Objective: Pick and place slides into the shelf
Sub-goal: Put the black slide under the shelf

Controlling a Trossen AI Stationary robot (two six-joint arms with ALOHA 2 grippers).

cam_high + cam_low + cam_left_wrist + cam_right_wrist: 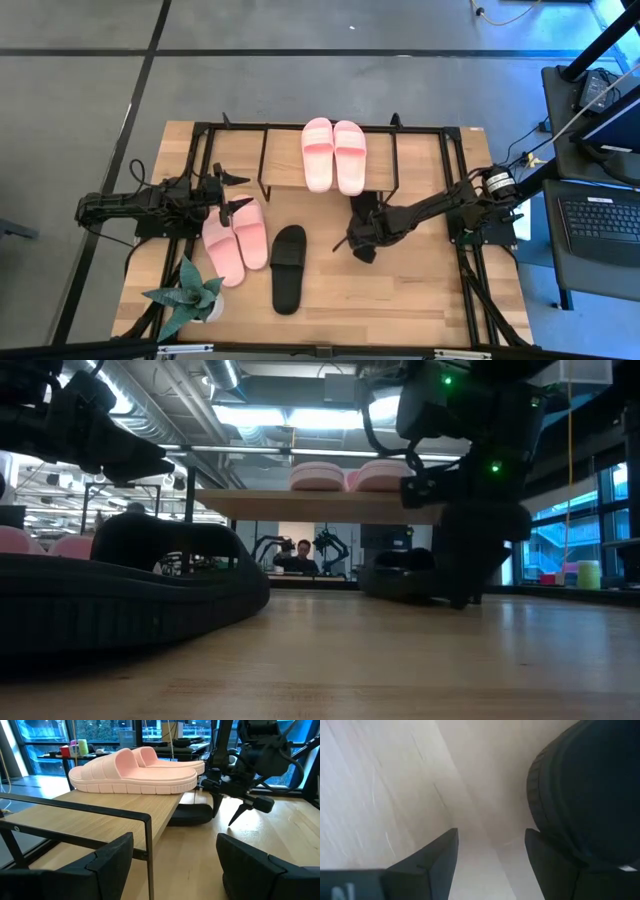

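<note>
The bench (400, 290) is a light wooden top carrying all items. The shelf (285, 160) stands at its 12 o'clock edge, a black frame with a wooden top board.

One light pink pair (334, 154) lies on the shelf's top board, right of centre, long axes running 12 to 6 o'clock, side by side and touching. A second pink pair (235, 240) lies on the bench toward 9 o'clock, long axes tilted slightly, roughly 11 to 5 o'clock. A single black slide (288, 267) lies just beside that pair near bench centre, long axis 12 to 6 o'clock. The other black slide (362, 210) sits under the shelf's right front edge, largely covered by the right arm; which way it points cannot be told.

The right tool (360, 240) is low at the bench beside that black slide, fingers apart with bare wood between them, one finger (555, 865) against the slide's sole edge. The left tool (232, 190) hovers above the pink pair, spread wide, holding nothing.

A potted plant (185, 295) stands at the 7 o'clock corner, clear of the slides.
</note>
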